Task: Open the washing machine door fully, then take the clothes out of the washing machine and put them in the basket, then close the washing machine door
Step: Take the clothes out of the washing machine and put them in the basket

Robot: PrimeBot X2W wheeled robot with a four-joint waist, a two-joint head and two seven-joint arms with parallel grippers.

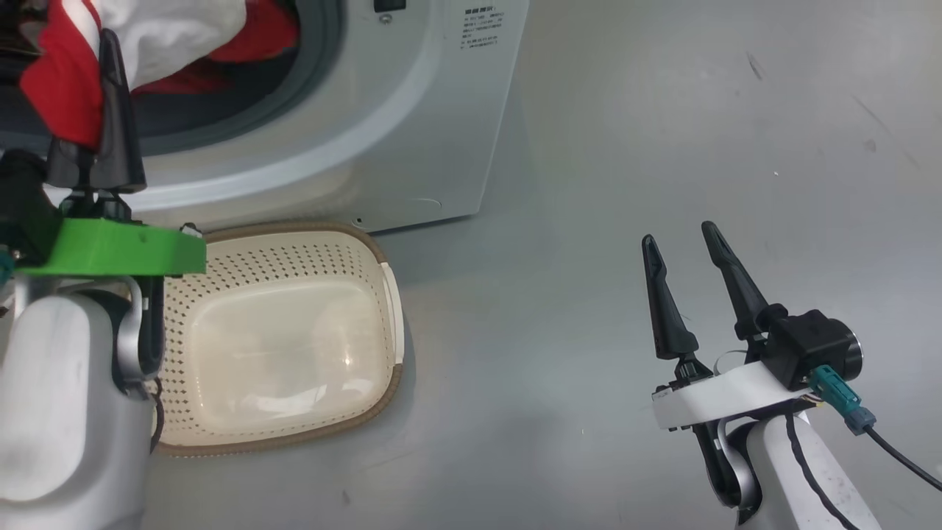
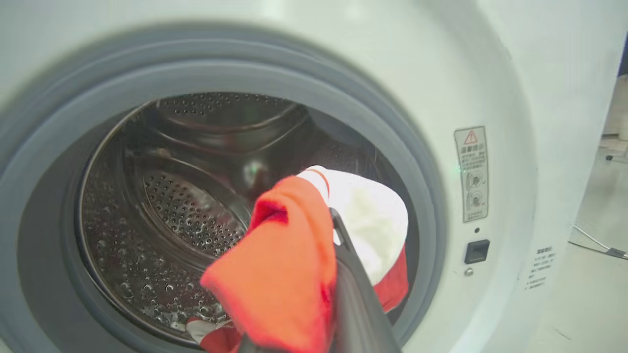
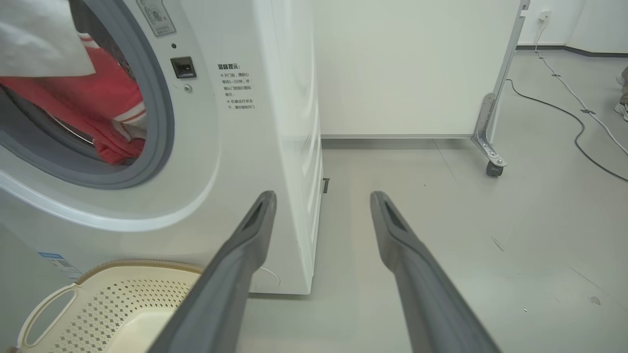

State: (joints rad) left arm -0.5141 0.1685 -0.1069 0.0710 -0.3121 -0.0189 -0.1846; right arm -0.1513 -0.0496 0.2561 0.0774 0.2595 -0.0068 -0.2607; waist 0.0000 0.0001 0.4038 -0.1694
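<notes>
Both forearms point(image 1: 59, 412) are glossy white; the fingers point(image 1: 666, 302) are long, dark and tapered. A green plate point(image 1: 110, 250) tops the left wrist, a white plate point(image 1: 725, 397) and black cable point(image 1: 901, 456) the right.

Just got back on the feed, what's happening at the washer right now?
The left gripper is shut on a red and white piece of the clothes, held up at the mouth of the washing machine, with more red fabric in the port behind it. The basket sits on the floor just below, with nothing in the part that shows. The right gripper is open and holds nothing, off to the right.

Grey floor point(image 1: 662, 110): basket point(image 1: 294, 254), washing machine point(image 1: 412, 110)
</notes>
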